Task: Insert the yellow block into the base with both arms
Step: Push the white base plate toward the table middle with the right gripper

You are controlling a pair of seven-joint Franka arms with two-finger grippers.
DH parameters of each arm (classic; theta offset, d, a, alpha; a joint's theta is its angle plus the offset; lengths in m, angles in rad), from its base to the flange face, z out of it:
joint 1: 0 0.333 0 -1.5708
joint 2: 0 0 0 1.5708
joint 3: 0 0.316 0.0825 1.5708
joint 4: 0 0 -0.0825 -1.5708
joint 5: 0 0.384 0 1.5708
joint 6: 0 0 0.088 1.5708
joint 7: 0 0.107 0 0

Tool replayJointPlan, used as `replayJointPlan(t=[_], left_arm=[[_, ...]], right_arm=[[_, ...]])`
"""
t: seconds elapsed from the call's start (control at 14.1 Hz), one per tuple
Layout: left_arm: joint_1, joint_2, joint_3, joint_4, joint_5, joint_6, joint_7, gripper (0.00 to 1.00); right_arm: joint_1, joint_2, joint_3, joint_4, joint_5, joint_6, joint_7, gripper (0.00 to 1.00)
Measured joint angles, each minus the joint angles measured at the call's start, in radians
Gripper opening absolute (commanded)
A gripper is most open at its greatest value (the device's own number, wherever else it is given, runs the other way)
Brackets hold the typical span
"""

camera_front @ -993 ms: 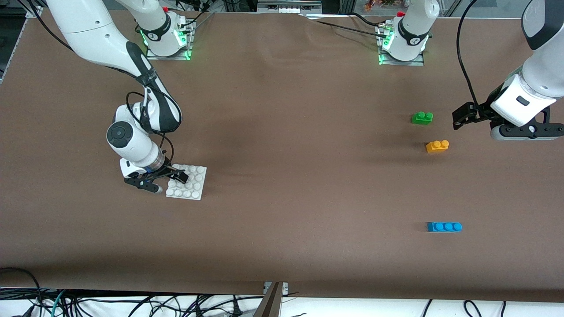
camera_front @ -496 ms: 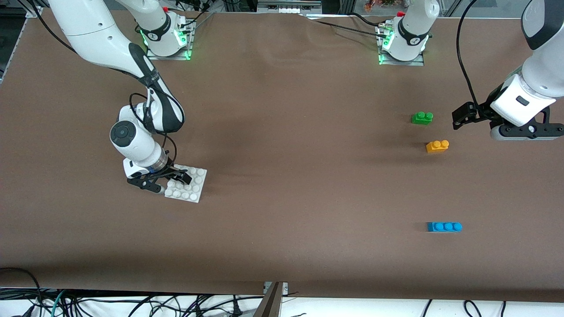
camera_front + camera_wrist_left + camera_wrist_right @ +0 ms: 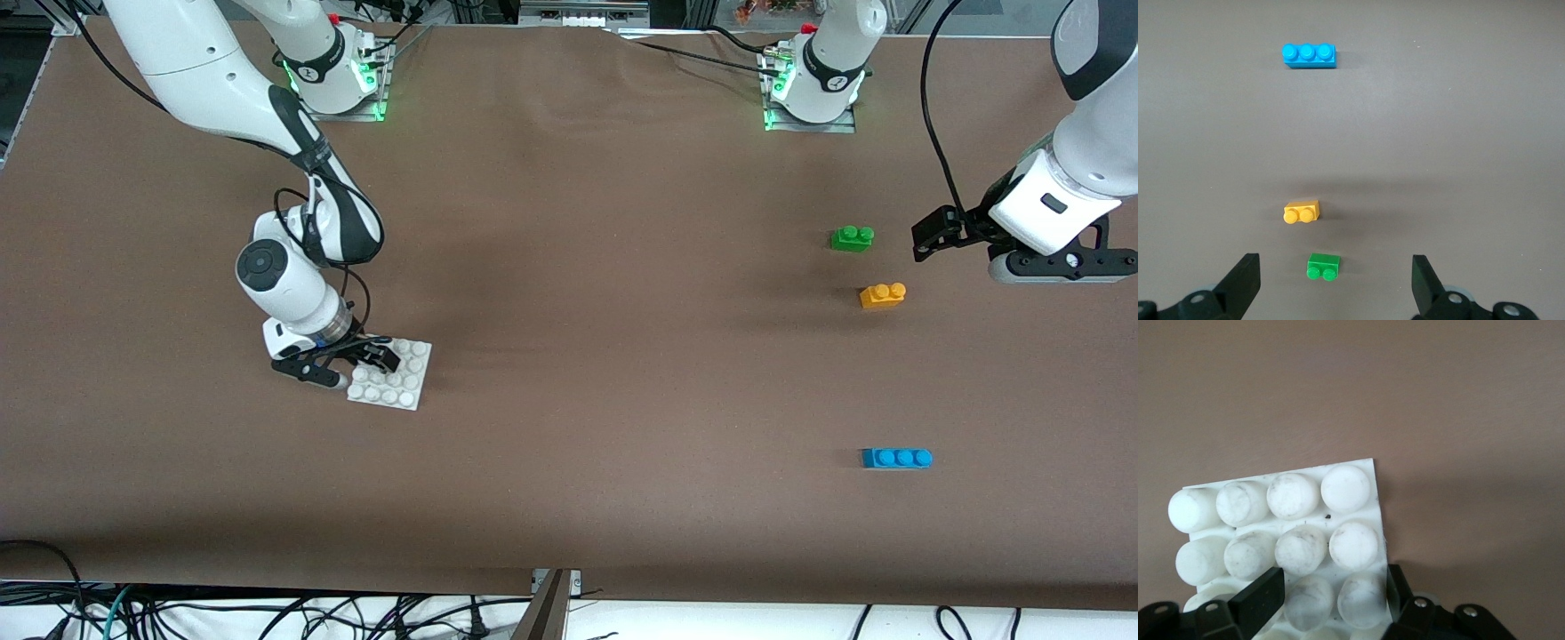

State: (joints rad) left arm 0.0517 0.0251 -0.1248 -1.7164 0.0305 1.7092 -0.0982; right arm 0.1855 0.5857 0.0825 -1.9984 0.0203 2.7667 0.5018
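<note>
The white studded base [image 3: 397,380] lies on the table at the right arm's end. My right gripper [image 3: 354,360] is shut on its edge. In the right wrist view the fingers [image 3: 1261,597] close on a pair of studs of the base [image 3: 1305,520], one finger at the plate's rim. The yellow block [image 3: 882,295] lies at the left arm's end of the table, a little nearer to the front camera than the green brick [image 3: 852,237]. My left gripper [image 3: 1058,265] hangs open and empty above the table beside them. Its wrist view shows the open gripper [image 3: 1335,293], the yellow block [image 3: 1301,212] and the green brick [image 3: 1323,267].
A blue three-stud brick [image 3: 896,458] lies nearer to the front camera than the yellow block; it also shows in the left wrist view [image 3: 1309,55]. The brown table [image 3: 605,338] stretches bare between the base and the bricks.
My right gripper has shifted toward the left arm's end, and the base has moved with it. The left arm has not moved.
</note>
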Motion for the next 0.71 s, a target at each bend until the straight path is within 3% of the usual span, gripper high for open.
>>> replayJointPlan(t=[0.28,0.71], left_arm=[[0.000,0.000,0.000,0.000,0.000,0.000,0.000,1.00],[0.000,0.000,0.000,0.000,0.000,0.000,0.000,1.00]], right_arm=[[0.009,0.015,0.053,0.012,-0.030,0.017,0.000,0.70],[0.097,0.075,0.063,0.105,-0.042,0.017,0.013,0.70]])
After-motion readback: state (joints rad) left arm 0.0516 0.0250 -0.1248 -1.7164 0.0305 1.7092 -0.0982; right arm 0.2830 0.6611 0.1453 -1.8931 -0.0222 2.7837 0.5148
